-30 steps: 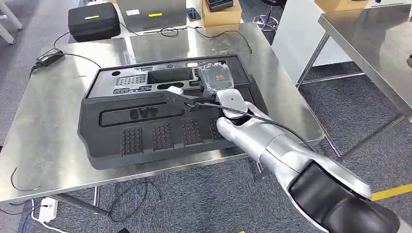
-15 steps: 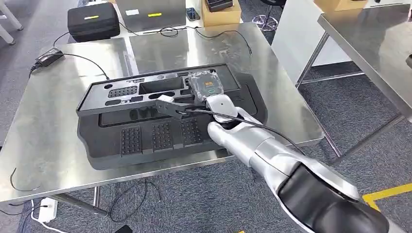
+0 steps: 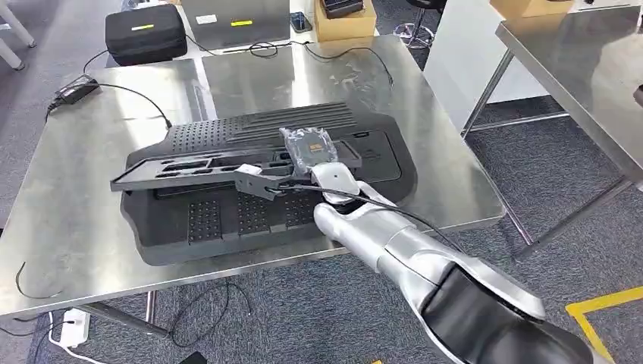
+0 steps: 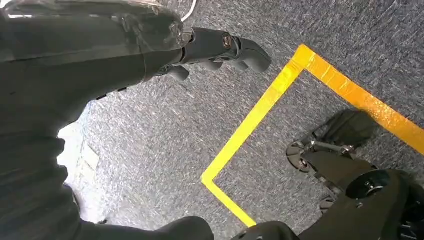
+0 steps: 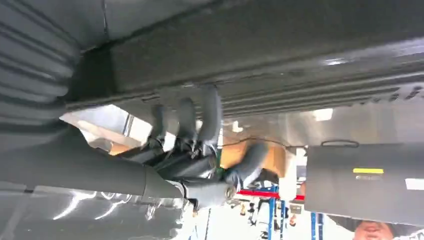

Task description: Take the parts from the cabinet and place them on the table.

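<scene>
On the steel table lies a large black moulded part with ribbed patches. Above it my right hand is letting go of the far edge of a second, flatter black panel, which is tilted low over the first, its left end sticking out. In the right wrist view my fingers spread open at that panel's edge. Plastic is wrapped round the back of my right hand. My left hand hangs over the grey carpet, holding nothing, its fingers loosely apart.
A black case, a cardboard box and a power adapter with its cable sit at the table's far side. Another steel table stands to the right. Yellow floor tape marks the carpet.
The second panel has tipped from leaning nearly upright down to almost flat over the lower part. My right hand has shifted left and towards me with it.
</scene>
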